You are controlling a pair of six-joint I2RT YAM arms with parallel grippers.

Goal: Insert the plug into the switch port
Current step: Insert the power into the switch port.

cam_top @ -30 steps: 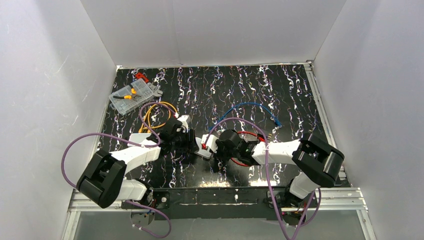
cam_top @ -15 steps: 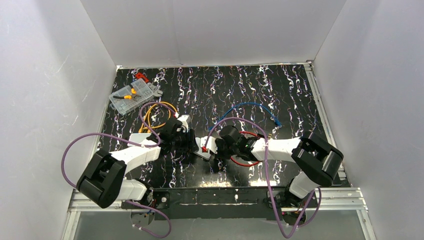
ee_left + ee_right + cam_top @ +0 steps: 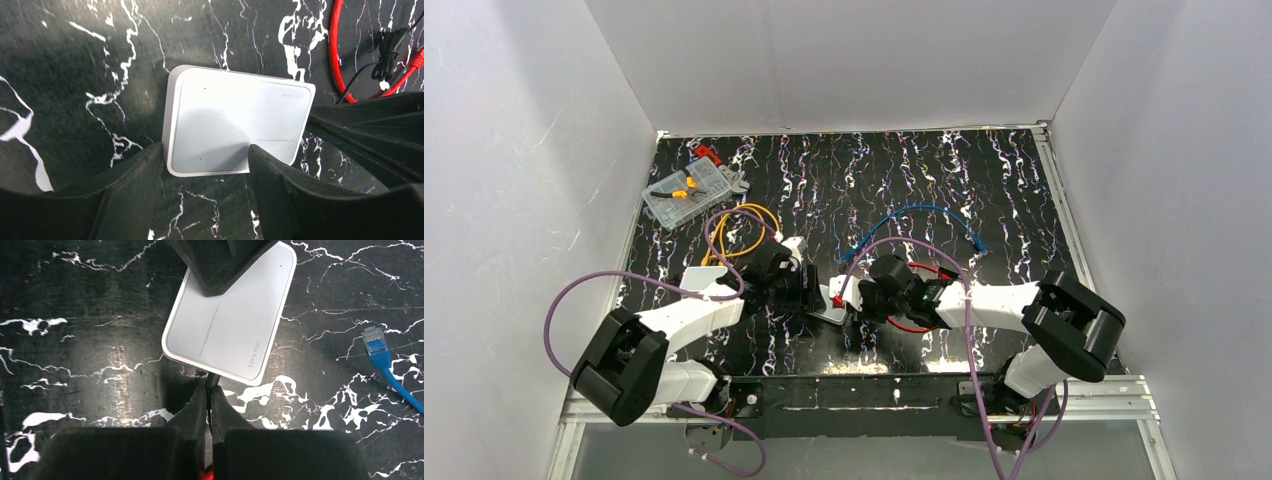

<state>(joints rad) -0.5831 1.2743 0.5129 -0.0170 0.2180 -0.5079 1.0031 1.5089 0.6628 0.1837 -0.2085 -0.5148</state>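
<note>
Plug [image 3: 212, 380] at switch box [image 3: 240, 325] edge, pinched in clenched right pincer [image 3: 207, 399], left pincer [image 3: 205, 152] spread wide, straddling the box

I see the switch [image 3: 230, 320] lying flat on the table [image 3: 75, 365]: a pale grey-white box with rounded corners and 1 line of faint lettering on its top. Its port is hidden from me. The small dark plug [image 3: 212, 380] is pinched in my right gripper [image 3: 209, 392], its tip touching the box's nearest edge.
</note>
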